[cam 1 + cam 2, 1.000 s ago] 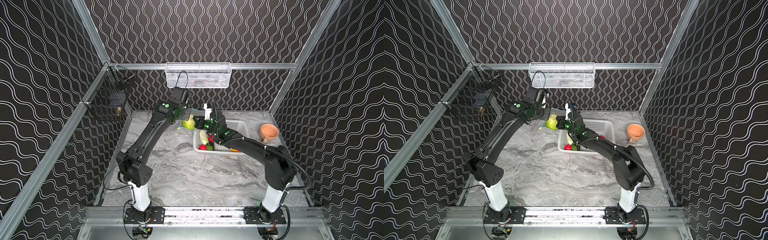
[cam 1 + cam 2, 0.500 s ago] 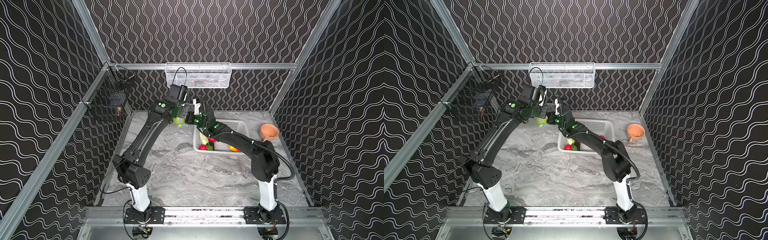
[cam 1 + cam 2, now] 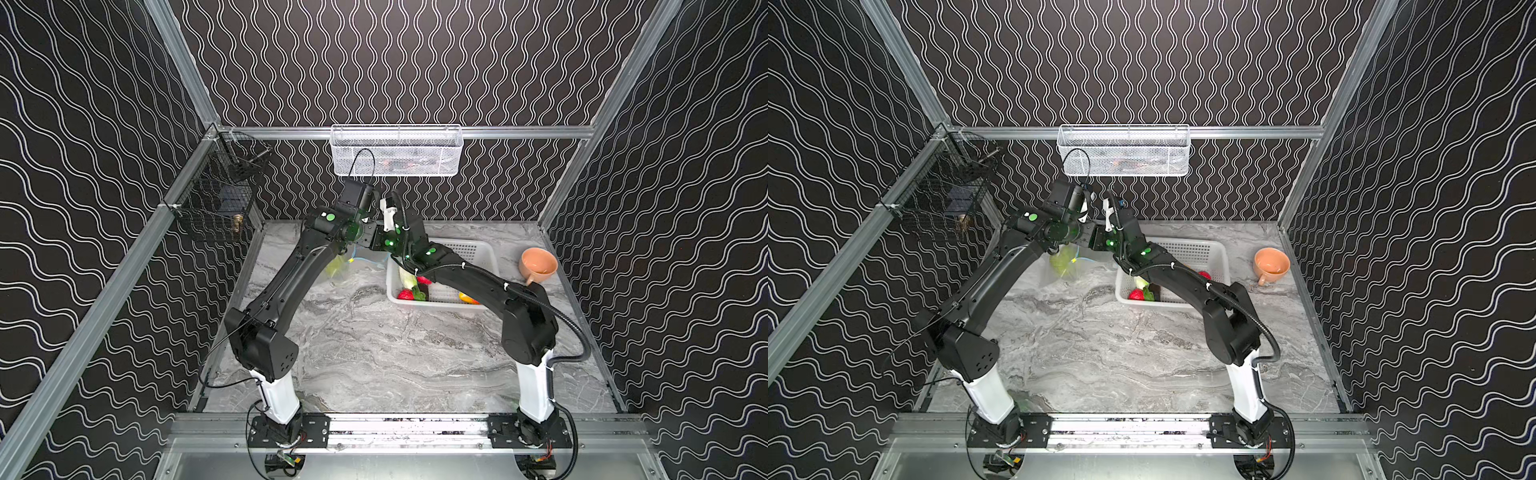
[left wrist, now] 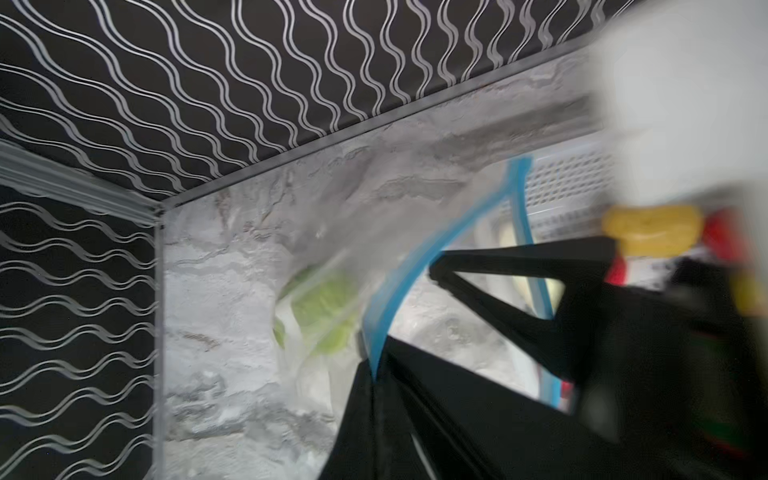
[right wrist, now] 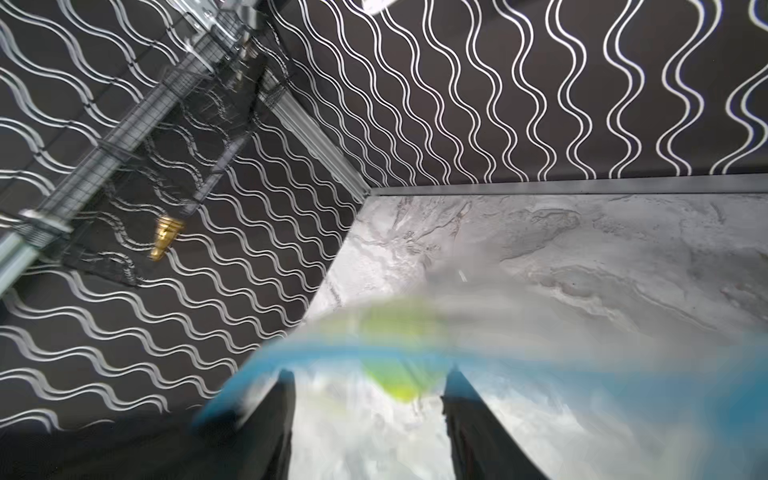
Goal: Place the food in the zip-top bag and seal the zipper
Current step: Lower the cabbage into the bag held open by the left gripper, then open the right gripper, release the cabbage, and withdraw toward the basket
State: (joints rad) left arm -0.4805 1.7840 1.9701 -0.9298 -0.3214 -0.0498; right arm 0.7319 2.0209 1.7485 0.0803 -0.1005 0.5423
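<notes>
At the back of the table (image 3: 374, 357), the left gripper (image 4: 374, 374) clamps the zipper (image 4: 399, 286) of the zip-top bag (image 4: 303, 357); the strip runs crosswise just before the right gripper (image 5: 370, 374), parted and empty; other food (image 3: 405, 294) lies in the basket (image 3: 432, 305) beneath that arm.

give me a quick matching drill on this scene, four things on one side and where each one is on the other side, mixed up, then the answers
Things:
1. green cabbage
2. strawberry
3. orange cup
4. zipper

Places:
A. in the white basket
B. pinched in the shut left gripper
C. inside the zip-top bag
D. on the table, right of the basket in both top views

Pairs: 1-C, 2-A, 3-D, 4-B
</notes>
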